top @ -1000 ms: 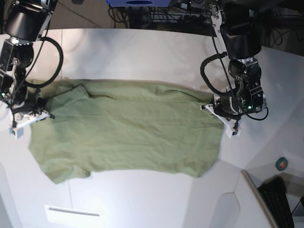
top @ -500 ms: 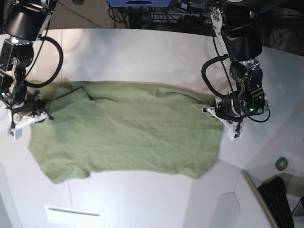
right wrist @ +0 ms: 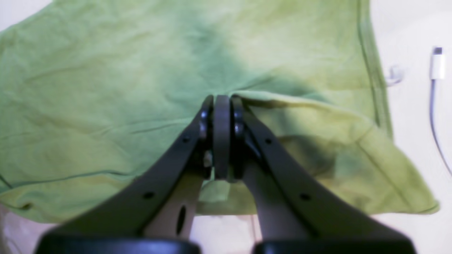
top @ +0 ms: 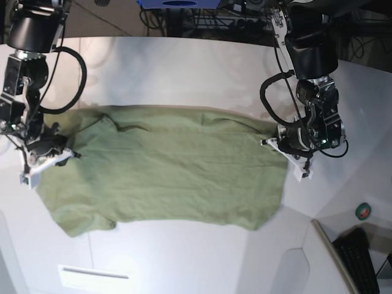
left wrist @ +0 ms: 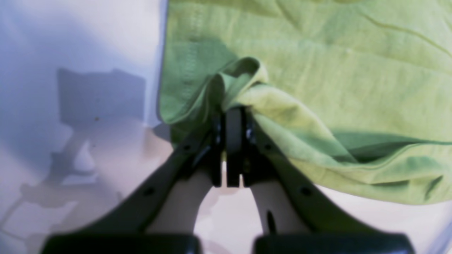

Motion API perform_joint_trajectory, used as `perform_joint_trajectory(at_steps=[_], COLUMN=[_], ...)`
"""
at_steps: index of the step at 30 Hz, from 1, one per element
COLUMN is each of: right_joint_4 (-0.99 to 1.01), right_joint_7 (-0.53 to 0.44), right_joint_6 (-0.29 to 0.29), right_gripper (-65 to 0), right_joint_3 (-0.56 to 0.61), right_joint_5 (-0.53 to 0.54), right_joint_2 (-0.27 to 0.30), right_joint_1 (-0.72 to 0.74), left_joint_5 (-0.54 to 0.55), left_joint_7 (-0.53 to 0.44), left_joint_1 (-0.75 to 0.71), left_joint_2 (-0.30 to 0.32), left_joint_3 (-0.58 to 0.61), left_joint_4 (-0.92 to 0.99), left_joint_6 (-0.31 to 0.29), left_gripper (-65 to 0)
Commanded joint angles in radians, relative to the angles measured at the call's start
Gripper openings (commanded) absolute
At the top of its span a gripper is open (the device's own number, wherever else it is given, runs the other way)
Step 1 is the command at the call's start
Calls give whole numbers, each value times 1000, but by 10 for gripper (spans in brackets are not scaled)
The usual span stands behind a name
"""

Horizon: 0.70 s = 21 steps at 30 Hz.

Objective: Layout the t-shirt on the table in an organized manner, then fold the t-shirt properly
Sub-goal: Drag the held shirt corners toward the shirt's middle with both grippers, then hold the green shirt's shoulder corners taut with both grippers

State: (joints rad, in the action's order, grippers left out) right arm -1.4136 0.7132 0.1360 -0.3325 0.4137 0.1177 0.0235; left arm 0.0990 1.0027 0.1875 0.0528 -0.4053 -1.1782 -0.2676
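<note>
L gripper (left wrist: 231, 116) clenching t-shirt (top: 171, 171) edge. R gripper (right wrist: 221, 106) also pinching fabric. Shirt lying spread on table (top: 184, 67).

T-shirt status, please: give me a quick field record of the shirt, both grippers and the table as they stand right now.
garment: olive-green cotton t-shirt, spread across the table, wrinkled, not folded
left gripper: shut on a bunched edge of the shirt
right gripper: shut on a fold of the shirt
surface: smooth white table
other: white cable lying beside the shirt in the right wrist view
</note>
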Motion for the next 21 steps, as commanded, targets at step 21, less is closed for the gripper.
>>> perform_joint_trajectory(at_steps=[21], right_joint_4=[-16], right_joint_7=[-30], right_joint_6=[1], right_gripper=[-650], right_joint_3=[-3], right_joint_5=[7], right_joint_2=[14], right_joint_1=[23], left_joint_5=[6], left_joint_7=[-9], left_joint_1=[27], left_joint_2=[12], left_joint_3=[-53], left_joint_4=[-7], left_joint_6=[0], left_gripper=[-650])
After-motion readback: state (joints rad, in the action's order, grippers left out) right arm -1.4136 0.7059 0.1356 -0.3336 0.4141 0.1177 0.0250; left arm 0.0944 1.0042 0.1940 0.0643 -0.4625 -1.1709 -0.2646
